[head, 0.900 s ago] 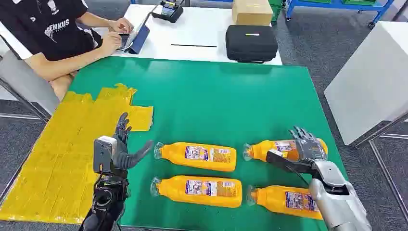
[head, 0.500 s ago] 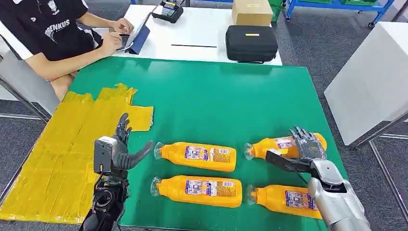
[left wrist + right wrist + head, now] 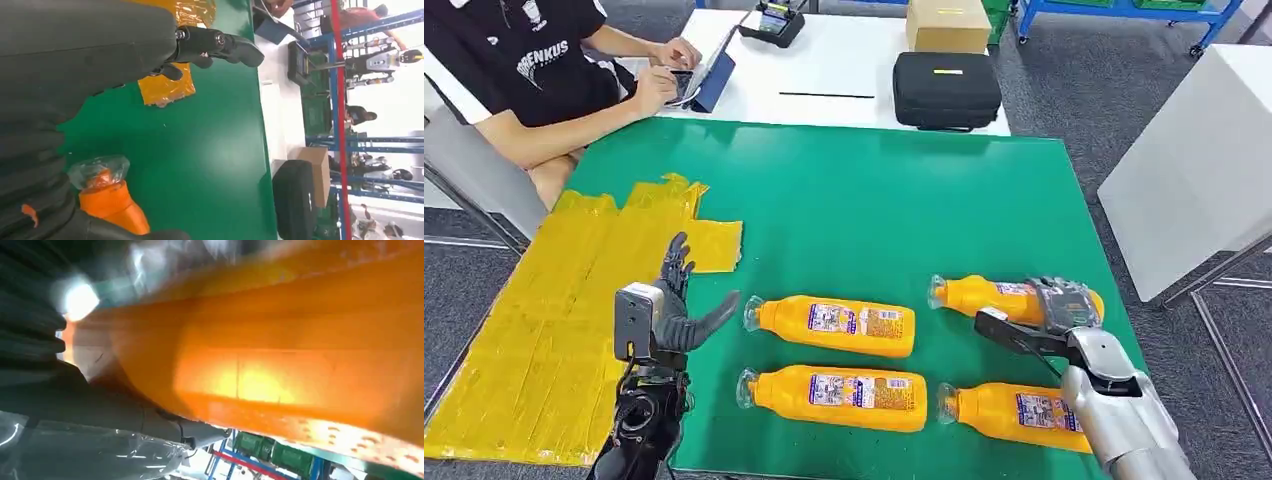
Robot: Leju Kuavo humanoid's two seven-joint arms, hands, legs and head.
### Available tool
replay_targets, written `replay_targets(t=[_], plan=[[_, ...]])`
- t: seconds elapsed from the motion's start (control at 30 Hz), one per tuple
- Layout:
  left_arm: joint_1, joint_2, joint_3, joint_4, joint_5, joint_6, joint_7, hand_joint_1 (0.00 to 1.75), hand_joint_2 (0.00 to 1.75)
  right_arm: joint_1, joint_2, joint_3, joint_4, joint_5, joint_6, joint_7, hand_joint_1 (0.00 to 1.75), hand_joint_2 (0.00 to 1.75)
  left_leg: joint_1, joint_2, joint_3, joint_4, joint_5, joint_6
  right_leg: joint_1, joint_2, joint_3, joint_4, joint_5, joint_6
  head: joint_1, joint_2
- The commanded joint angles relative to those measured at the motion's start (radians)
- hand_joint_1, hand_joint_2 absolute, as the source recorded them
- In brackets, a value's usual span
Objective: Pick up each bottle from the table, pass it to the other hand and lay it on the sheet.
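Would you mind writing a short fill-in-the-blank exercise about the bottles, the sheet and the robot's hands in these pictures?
1. The number of orange bottles in the head view is ____.
2. The right hand grips the far right bottle, while the left hand holds ____.
3. The yellow sheet lies on the robot's ____ side of the green table.
4. The number of bottles on the sheet is ____.

Missing words: four; nothing; left; zero
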State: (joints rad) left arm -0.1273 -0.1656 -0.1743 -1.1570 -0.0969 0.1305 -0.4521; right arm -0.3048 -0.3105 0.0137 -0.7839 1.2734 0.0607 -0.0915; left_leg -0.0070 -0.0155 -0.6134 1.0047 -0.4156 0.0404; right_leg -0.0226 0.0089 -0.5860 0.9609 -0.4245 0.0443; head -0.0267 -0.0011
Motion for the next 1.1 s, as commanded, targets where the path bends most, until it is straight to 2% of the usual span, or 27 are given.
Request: replay_targets(t=[0.03,0.1,0.2,0.27,0.3,0.33,0.37,0.47,0.5,0.6,0.73,0.8,0.97,1.1], plan=[[-0.012,0.017,0.011,0.005,-0.005,-0.002,0.014,0.0,1.75,0.05,0.059,-0.011,-0.016,-0.015,-0.004,-0.029,1.75,1.75,0.002,0.001,0.005,-0.001,-0.001,-0.003,0.002,-0.001,0.005,-0.002,-0.001,-0.003,0.0,0.0],[-0.002,0.019,0.012,0.002,-0.006,-0.001,0.012,0.0,1.75,0.06,0.063,-0.011,-0.033,-0.012,-0.038,-0.035,1.75,1.75,0.002,0.001,0.003,-0.001,-0.001,-0.002,0.002,0.0,0.004,-0.002,0.0,-0.002,0.0,0.0],[0.02,0.022,0.016,-0.014,-0.012,0.007,0.001,0.0,1.75,0.085,0.105,-0.043,-0.103,-0.056,-0.172,-0.101,1.75,1.75,0.002,0.003,0.006,-0.001,-0.002,-0.003,0.002,0.001,0.006,-0.002,-0.001,-0.003,0.0,0.0],[0.03,0.022,0.018,-0.032,-0.013,0.006,-0.001,0.0,1.75,0.1,0.128,-0.052,-0.158,-0.078,-0.185,-0.119,1.75,1.75,0.002,0.004,0.004,-0.001,-0.002,-0.003,0.002,0.002,0.004,-0.001,-0.001,-0.003,0.0,0.0],[0.033,0.023,0.018,-0.046,-0.019,0.004,-0.005,0.0,1.75,0.111,0.178,-0.102,-0.227,-0.162,-0.245,-0.165,1.75,1.75,0.002,0.005,0.006,-0.001,-0.003,-0.004,0.002,0.003,0.006,-0.001,-0.002,-0.004,0.0,0.0],[0.033,0.023,0.017,-0.055,-0.022,0.003,-0.006,0.0,1.75,0.11,0.206,-0.124,-0.259,-0.198,-0.269,-0.174,1.75,1.75,0.001,0.005,0.002,-0.001,-0.002,-0.003,0.001,0.003,0.002,0.0,-0.001,-0.003,0.0,0.0],[0.025,0.022,0.01,-0.071,-0.034,-0.003,0.001,0.0,1.75,0.112,0.256,-0.163,-0.327,-0.301,-0.286,-0.202,1.75,1.75,0.001,0.006,0.003,0.0,-0.003,-0.004,0.002,0.004,0.002,0.0,-0.001,-0.003,0.0,0.0],[0.003,0.023,-0.015,-0.087,-0.057,-0.021,0.028,0.0,1.75,0.133,0.312,-0.176,-0.441,-0.445,-0.297,-0.218,1.75,1.75,0.001,0.005,-0.002,0.001,-0.002,-0.003,0.001,0.003,-0.002,0.002,0.0,-0.002,0.0,0.0],[-0.002,0.028,-0.031,-0.096,-0.067,-0.034,0.028,0.0,1.75,0.144,0.33,-0.176,-0.471,-0.486,-0.327,-0.226,1.75,1.75,0.001,0.006,0.001,0.001,-0.003,-0.004,0.002,0.004,0.0,0.003,-0.002,-0.004,0.0,0.0],[-0.004,0.03,-0.051,-0.113,-0.083,-0.043,0.033,0.0,1.75,0.162,0.349,-0.166,-0.505,-0.534,-0.35,-0.227,1.75,1.75,0.002,0.002,-0.002,0.0,-0.001,-0.003,0.002,0.0,-0.002,0.001,-0.001,-0.002,0.0,0.0],[-0.013,0.034,-0.108,-0.156,-0.107,-0.07,0.035,0.0,1.75,0.184,0.381,-0.129,-0.548,-0.58,-0.458,-0.242,1.75,1.75,0.002,0.003,0.002,0.001,-0.003,-0.004,0.002,0.0,0.001,0.002,-0.003,-0.004,0.0,0.0],[-0.014,0.033,-0.111,-0.158,-0.108,-0.07,0.04,0.0,1.75,0.183,0.384,-0.122,-0.549,-0.579,-0.463,-0.239,1.75,1.75,0.002,0.001,-0.003,0.0,-0.001,-0.002,0.002,0.0,-0.003,0.001,-0.001,-0.002,0.0,0.0],[-0.012,0.037,-0.11,-0.158,-0.108,-0.07,0.039,0.0,1.75,0.182,0.379,-0.123,-0.548,-0.579,-0.463,-0.239,1.75,1.75,0.002,0.003,-0.001,0.0,-0.002,-0.003,0.002,0.001,-0.001,0.001,-0.001,-0.003,0.0,0.0],[-0.029,0.041,-0.142,-0.156,-0.112,-0.083,0.04,0.0,1.75,0.165,0.411,-0.088,-0.555,-0.684,-0.451,-0.27,1.75,1.75,0.001,0.002,-0.001,0.0,-0.001,-0.003,0.001,0.0,-0.002,0.0,-0.001,-0.003,0.0,0.0]])
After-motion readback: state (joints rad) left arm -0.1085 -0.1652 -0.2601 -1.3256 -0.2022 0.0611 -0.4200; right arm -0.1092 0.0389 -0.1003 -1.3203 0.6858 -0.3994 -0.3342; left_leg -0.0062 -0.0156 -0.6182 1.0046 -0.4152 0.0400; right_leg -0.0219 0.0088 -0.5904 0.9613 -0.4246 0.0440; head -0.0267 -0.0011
